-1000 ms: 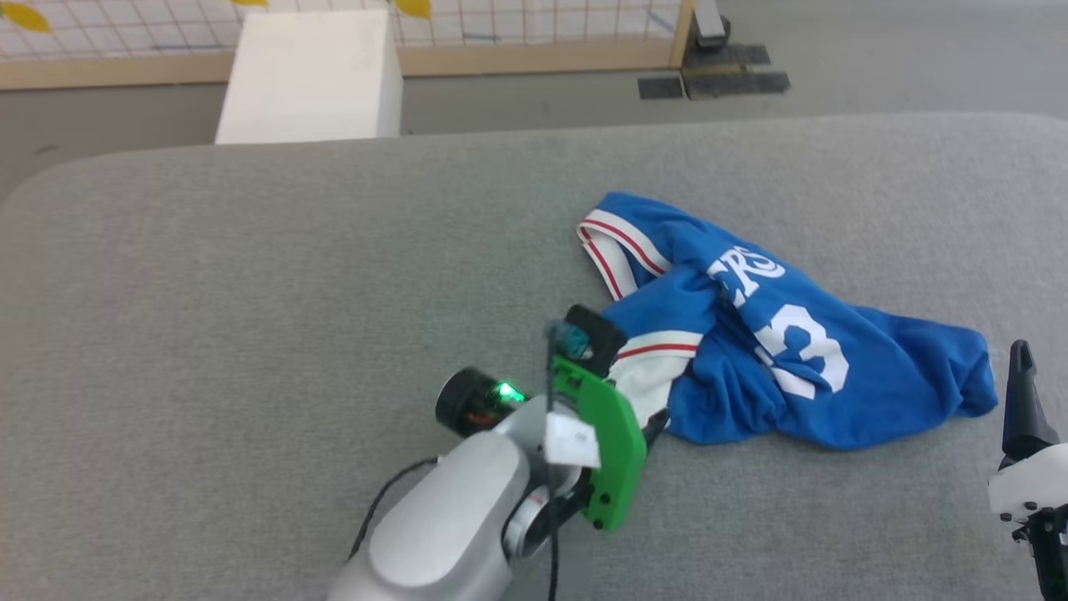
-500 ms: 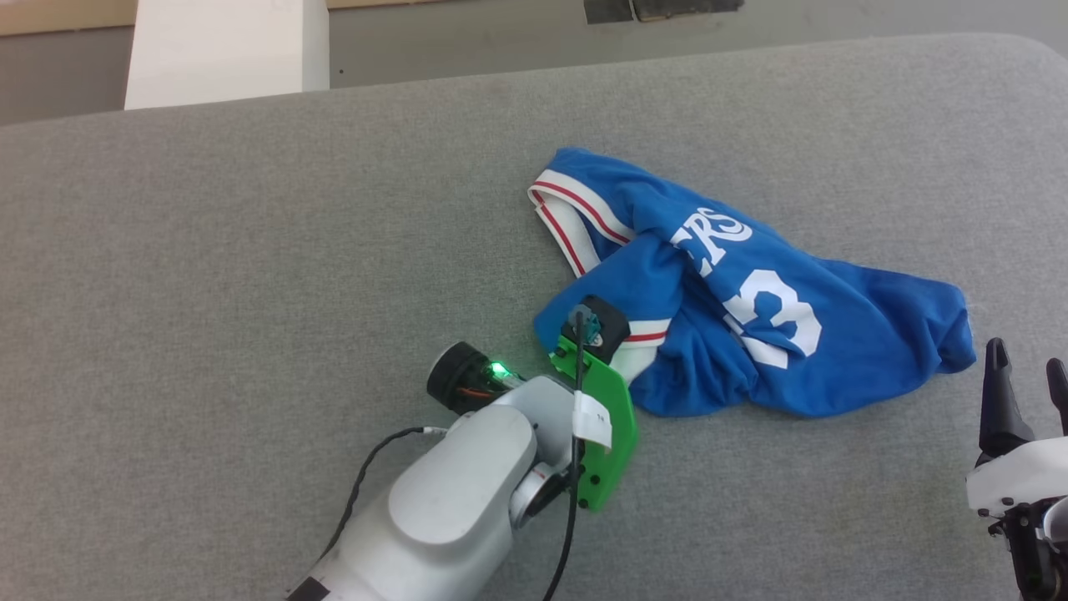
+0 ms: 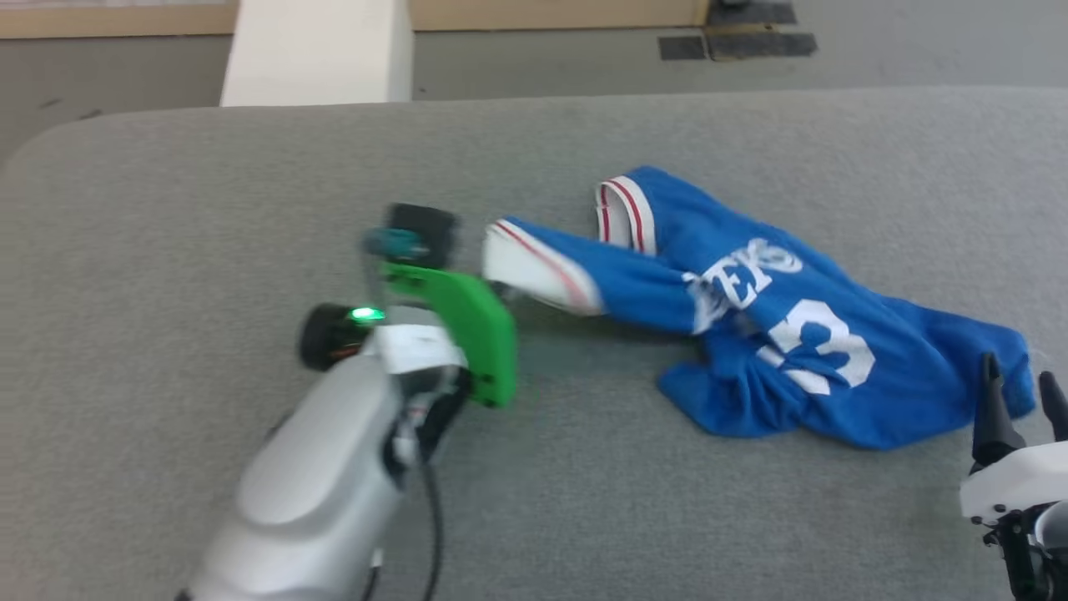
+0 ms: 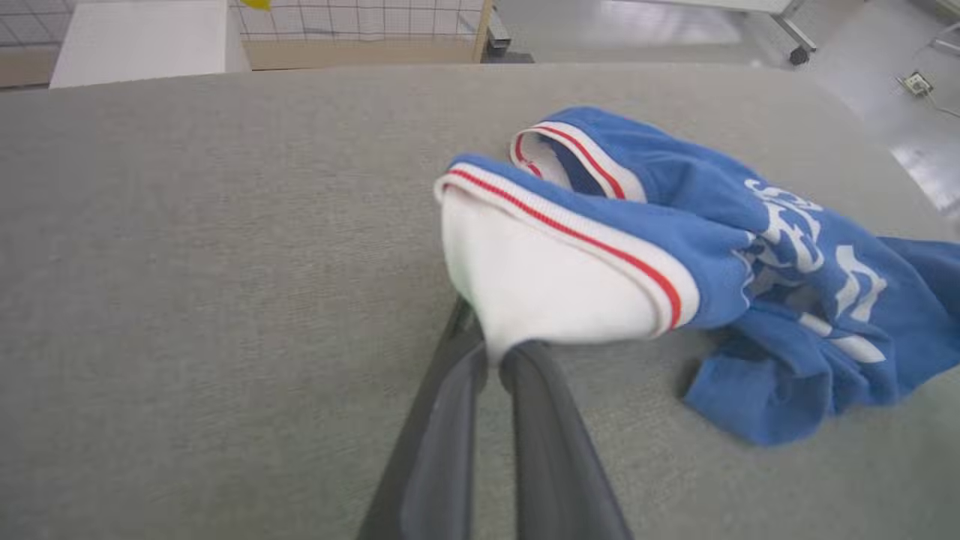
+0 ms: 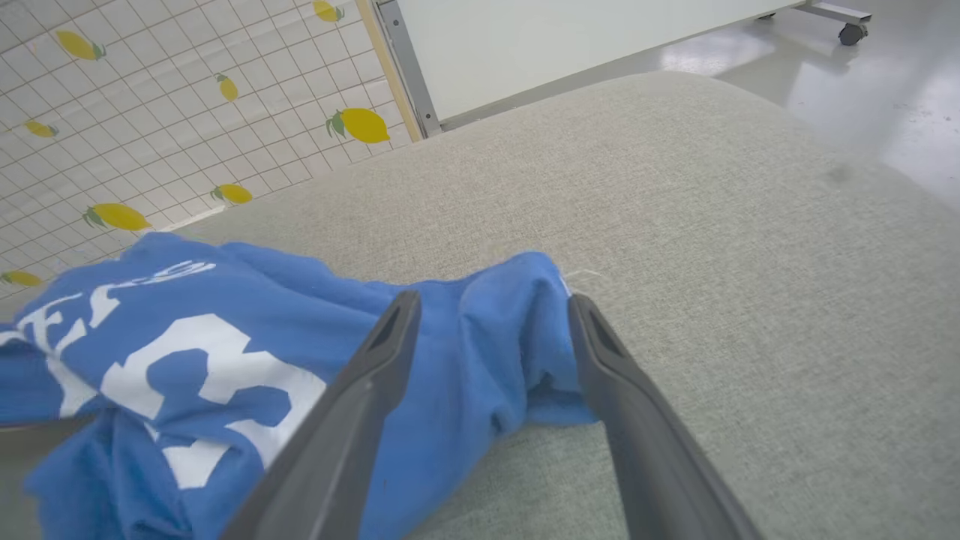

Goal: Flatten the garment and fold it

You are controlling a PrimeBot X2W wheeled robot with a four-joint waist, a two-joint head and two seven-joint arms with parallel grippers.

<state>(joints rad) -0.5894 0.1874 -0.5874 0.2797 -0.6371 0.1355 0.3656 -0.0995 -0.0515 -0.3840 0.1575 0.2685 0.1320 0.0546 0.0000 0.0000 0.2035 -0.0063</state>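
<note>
1. Head view: the left gripper (image 3: pixel 501 290) has drawn a white-panelled corner of the garment (image 3: pixel 776 334) out to the left. Half a second ago that corner lay bunched against the heap. The jersey lies on the right half of the grey padded surface (image 3: pixel 167 250), stretched at its left and crumpled elsewhere. The right gripper (image 3: pixel 1020 386) waits just beside its right end.
2. Left wrist view: the left gripper (image 4: pixel 499 352) is clenched on the white panel of the garment (image 4: pixel 675 225), which lifts slightly off the surface.
3. Right wrist view: the right gripper (image 5: pixel 491 300) is spread, straddling the right end of the garment (image 5: pixel 225 352) and grasping nothing. Flattening has likely only begun, and without a hold there the pull may just drag the cloth.
</note>
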